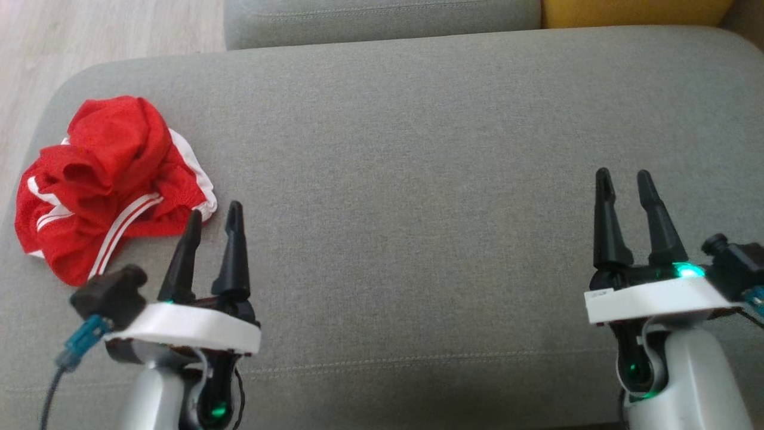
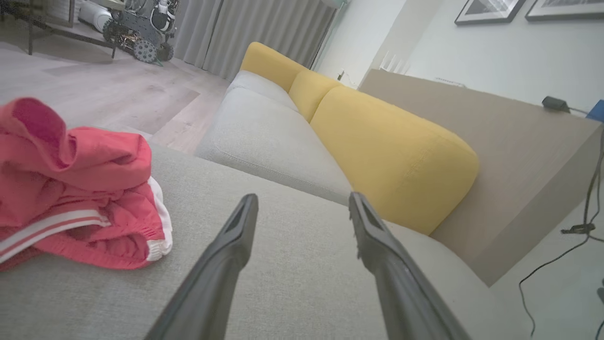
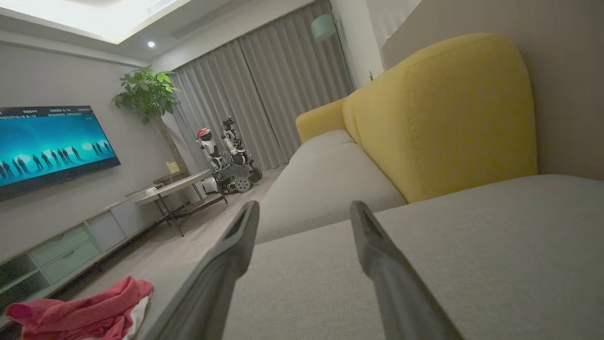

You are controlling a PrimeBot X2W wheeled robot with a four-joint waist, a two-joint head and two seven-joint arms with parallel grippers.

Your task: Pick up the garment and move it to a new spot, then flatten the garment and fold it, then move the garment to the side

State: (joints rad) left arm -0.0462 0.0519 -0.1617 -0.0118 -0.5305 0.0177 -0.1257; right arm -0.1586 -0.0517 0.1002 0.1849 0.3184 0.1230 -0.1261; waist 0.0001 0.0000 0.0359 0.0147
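The garment [image 1: 110, 182] is a crumpled red mesh piece with white stripes and trim, lying at the left end of the grey sofa cushion [image 1: 418, 149]. My left gripper [image 1: 215, 214] hovers open just right of its near edge, nothing between the fingers. In the left wrist view the garment [image 2: 75, 189] lies to the left of the open left gripper [image 2: 302, 200]. My right gripper [image 1: 624, 176] stands open far to the right over bare cushion. The right wrist view shows the garment [image 3: 80, 316] at the lower left, well away from the open right gripper [image 3: 304, 208].
Yellow back cushions [image 2: 391, 156] line the sofa's far side, with another grey seat [image 1: 382, 18] beyond. Wood floor [image 1: 89, 30] lies off the cushion's left end. Across the room stand a television [image 3: 52, 141], a low table [image 3: 174, 189], a plant and another robot [image 3: 226, 156].
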